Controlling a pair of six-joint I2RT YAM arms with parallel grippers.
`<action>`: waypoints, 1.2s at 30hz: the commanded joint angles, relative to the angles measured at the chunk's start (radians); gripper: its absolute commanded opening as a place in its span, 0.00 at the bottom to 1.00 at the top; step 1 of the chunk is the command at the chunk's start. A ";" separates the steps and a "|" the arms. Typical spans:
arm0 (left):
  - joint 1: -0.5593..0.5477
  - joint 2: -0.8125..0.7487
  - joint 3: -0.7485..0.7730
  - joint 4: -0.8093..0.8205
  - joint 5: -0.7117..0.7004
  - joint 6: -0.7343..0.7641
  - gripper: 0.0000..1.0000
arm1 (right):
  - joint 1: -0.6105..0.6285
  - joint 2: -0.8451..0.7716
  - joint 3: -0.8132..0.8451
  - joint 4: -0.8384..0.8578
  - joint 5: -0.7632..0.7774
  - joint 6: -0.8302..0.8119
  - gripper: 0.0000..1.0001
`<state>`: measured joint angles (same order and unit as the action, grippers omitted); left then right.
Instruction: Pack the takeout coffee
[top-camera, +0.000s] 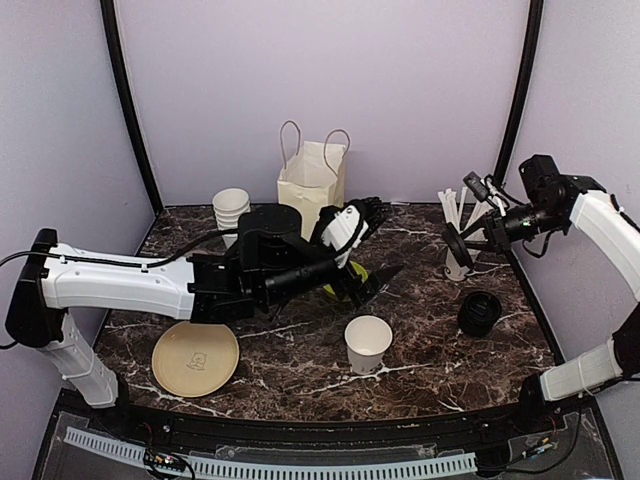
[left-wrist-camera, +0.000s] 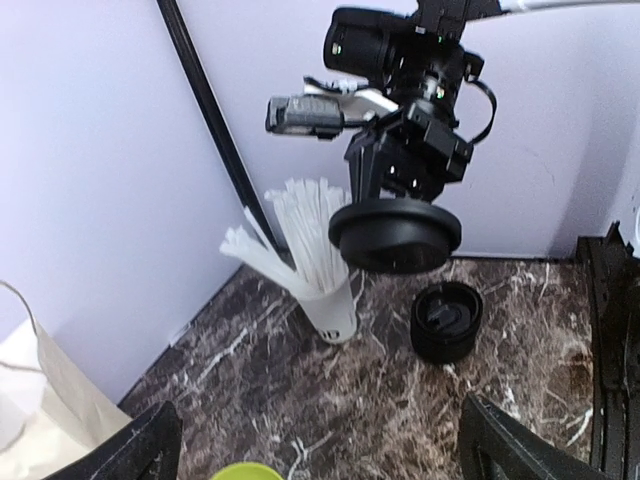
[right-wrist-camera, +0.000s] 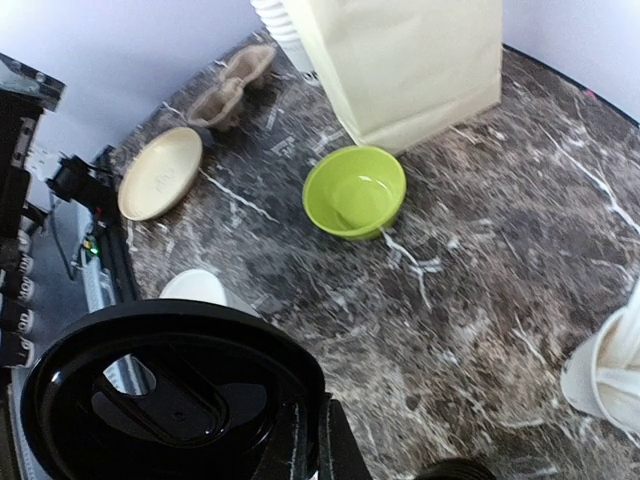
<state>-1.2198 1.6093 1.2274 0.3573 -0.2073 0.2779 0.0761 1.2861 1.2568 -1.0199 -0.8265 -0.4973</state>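
Small white paper cup (top-camera: 368, 343) stands upright on the dark marble counter (top-camera: 300, 372), near edge, slightly right of centre. Long axis is vertical and the open mouth points up. Plain white tapered wall, rolled rim; can't read any lettering.

Right gripper (left-wrist-camera: 400, 195) is clamped on a black plastic lid (left-wrist-camera: 395, 235), held in the air at the far right, just beside the white cup of straws (left-wrist-camera: 322, 290). A stack of black lids (top-camera: 480, 313) sits right of the paper cup.

Left gripper (left-wrist-camera: 318, 430) is spread wide, holding nothing, over the lime-green bowl (right-wrist-camera: 355, 190), near side of the tan paper bag (top-camera: 312, 185).
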 joint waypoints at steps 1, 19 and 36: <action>-0.003 0.047 -0.009 0.313 0.086 0.098 0.99 | 0.020 0.004 0.048 0.032 -0.261 0.083 0.00; -0.004 0.252 0.165 0.482 0.261 0.062 0.96 | 0.108 -0.036 0.038 0.146 -0.331 0.204 0.00; -0.004 0.353 0.271 0.497 0.219 0.065 0.88 | 0.123 -0.043 0.018 0.172 -0.324 0.228 0.00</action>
<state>-1.2209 1.9583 1.4593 0.8154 0.0162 0.3519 0.1883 1.2659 1.2823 -0.8814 -1.1397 -0.2787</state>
